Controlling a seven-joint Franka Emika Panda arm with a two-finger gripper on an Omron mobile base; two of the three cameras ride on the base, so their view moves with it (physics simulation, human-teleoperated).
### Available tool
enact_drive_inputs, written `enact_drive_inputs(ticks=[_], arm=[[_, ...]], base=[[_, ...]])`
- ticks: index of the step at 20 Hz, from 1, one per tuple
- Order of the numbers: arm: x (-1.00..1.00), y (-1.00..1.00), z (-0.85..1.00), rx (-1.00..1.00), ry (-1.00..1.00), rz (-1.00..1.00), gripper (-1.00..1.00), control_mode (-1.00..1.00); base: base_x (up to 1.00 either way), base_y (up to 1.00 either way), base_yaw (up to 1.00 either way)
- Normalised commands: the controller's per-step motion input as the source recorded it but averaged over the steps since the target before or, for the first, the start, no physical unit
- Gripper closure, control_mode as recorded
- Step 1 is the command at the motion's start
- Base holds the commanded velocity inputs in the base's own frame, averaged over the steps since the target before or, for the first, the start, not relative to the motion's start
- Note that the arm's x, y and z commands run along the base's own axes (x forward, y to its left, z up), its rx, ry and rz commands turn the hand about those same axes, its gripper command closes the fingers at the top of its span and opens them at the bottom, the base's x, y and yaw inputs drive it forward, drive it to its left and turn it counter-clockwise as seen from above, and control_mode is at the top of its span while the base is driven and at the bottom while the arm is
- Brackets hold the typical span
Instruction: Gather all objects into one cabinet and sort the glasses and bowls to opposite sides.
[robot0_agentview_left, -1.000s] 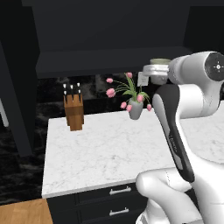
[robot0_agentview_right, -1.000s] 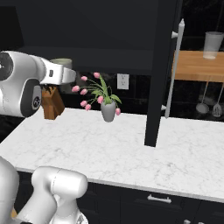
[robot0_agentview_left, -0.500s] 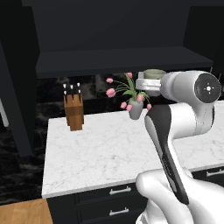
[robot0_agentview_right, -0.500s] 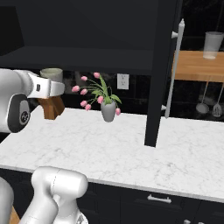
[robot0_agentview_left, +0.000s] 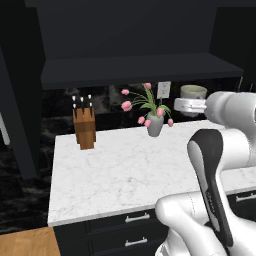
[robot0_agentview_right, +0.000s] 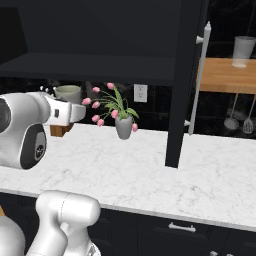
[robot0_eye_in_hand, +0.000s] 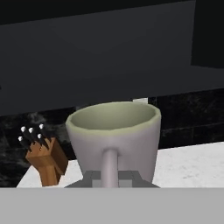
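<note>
Pincer is clamped on the grey-beige mug, apparently at its handle, holding it upright, mouth up, above the marble worktop. Hand view shows the greenish inside; base views show the knife block, tulip vase and cabinet door nearby.

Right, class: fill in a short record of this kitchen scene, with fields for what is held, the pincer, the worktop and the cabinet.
held: grey-beige mug, upright, carried above the worktop
pincer: shut on the mug's handle
worktop: white marble, bearing a knife block and a vase of pink tulips
cabinet: black, door open, with a long white handle
</note>
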Motion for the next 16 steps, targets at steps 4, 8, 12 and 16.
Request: enact_drive_inputs(ticks=[4,8,12,16], arm=[[-0.64,0.0,-0.02,0.0,0.01,0.06,1.0,-1.0],[-0.15,0.15,-0.02,0.0,0.06,0.01,1.0,-1.0],[-0.12,0.02,0.0,0.0,0.12,0.0,1.0,-1.0],[-0.44,-0.05,0.0,0.0,0.1,-0.04,1.0,-1.0]], base=[[0.0,0.0,0.0],[0.0,0.0,0.0],[0.0,0.0,0.0],[0.0,0.0,0.0]])
